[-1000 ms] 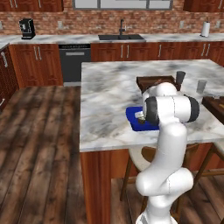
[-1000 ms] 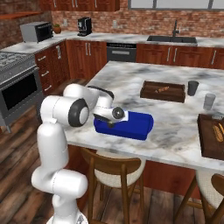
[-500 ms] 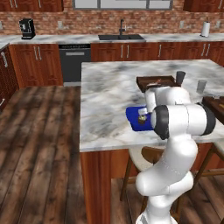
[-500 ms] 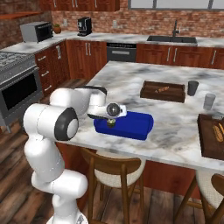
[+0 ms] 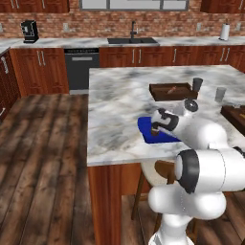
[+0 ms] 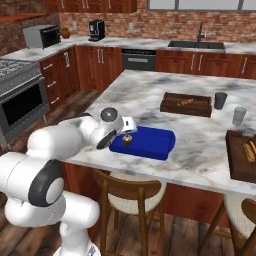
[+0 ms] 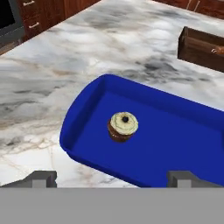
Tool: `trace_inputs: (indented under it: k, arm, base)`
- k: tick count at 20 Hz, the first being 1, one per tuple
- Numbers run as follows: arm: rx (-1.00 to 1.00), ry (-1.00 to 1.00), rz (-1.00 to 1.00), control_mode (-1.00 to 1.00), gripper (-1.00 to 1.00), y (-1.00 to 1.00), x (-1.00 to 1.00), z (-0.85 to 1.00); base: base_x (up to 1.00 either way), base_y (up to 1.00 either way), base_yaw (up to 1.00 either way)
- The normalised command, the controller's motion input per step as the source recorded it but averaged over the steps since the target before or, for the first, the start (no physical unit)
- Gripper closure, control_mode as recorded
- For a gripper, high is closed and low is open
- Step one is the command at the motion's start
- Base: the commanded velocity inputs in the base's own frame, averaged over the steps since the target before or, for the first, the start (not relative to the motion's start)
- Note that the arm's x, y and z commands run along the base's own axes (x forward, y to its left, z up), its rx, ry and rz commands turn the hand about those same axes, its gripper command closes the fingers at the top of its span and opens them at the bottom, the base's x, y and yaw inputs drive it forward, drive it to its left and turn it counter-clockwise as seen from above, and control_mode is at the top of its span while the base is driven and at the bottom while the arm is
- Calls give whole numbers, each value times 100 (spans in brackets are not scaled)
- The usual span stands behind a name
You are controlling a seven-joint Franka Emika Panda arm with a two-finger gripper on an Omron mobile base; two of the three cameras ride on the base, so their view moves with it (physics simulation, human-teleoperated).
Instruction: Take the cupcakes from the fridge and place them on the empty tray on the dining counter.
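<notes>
Cupcake (image 7: pixel 123 126) upright in tray's (image 7: pixel 183 144) end, tray's long axis along dining counter (image 6: pixel 150 95) edge, fingers (image 7: pixel 41 178) released.

Red brick wall (image 5: pixel 119 26), dark wood plank floor (image 5: pixel 43 158), reddish-brown cabinets (image 5: pixel 38 72), sink (image 5: pixel 132 40), wooden stool (image 6: pixel 127 200)

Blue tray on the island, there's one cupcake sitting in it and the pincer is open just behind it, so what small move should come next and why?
Probably lift the pincer straight up and back off the blue tray. One cupcake stands upright on the tray floor near its end, the jaws stand wide and touch nothing, so this cupcake looks delivered. The task names more than one cupcake, so the arm likely has another to fetch.
</notes>
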Motion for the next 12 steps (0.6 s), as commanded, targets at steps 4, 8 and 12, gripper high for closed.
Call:
trace_inputs:
  k: [4,8,12]
  arm:
    - [-8,18,0,-100,-100,-15,-23,100]
    - [-5,15,0,-100,-100,-21,-26,100]
    - [-1,5,0,-100,-100,-20,-89,87]
  base:
    - [0,0,0]
    - [0,0,0]
    - [0,0,0]
